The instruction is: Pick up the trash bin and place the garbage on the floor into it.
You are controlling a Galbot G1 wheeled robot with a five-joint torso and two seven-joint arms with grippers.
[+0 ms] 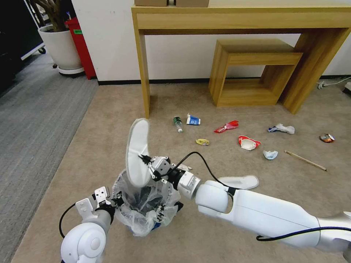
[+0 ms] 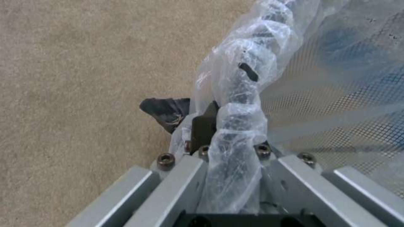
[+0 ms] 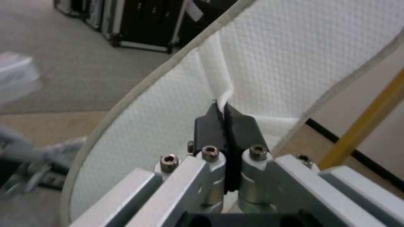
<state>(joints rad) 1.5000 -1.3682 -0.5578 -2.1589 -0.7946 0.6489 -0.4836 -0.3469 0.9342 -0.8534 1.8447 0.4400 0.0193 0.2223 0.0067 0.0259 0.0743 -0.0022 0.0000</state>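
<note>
- The right gripper had its fingers pinched together on the strap of a white slipper, and the right wrist view showed the black pads closed on that fold of fabric.
- The slipper stood nearly upright, toe end dipping into the mouth of the trash bin, heel end high above the rim.
- The left gripper was clamped on the bin's bag-wrapped rim; the left wrist view showed the rolled plastic running between its jaws. Whether the bin sat on the floor or hung just off it, I couldn't tell.
- Step in hand, as I judged it: dropping the first slipper into the bin, with the release not yet made.
- The next move called for the slipper to go lower or tip inward before the fingers parted; it was long for that small bin and could hang on the rim or topple out.
- Plenty was left on the carpet: the second slipper lay just past the right forearm, and beyond it a small bottle, a blue-white carton, a yellow wrapper, red wrappers, crumpled tissues, a wooden stick and a crushed can.
- Most of that lay near the wooden table, well apart from the bin.
</note>
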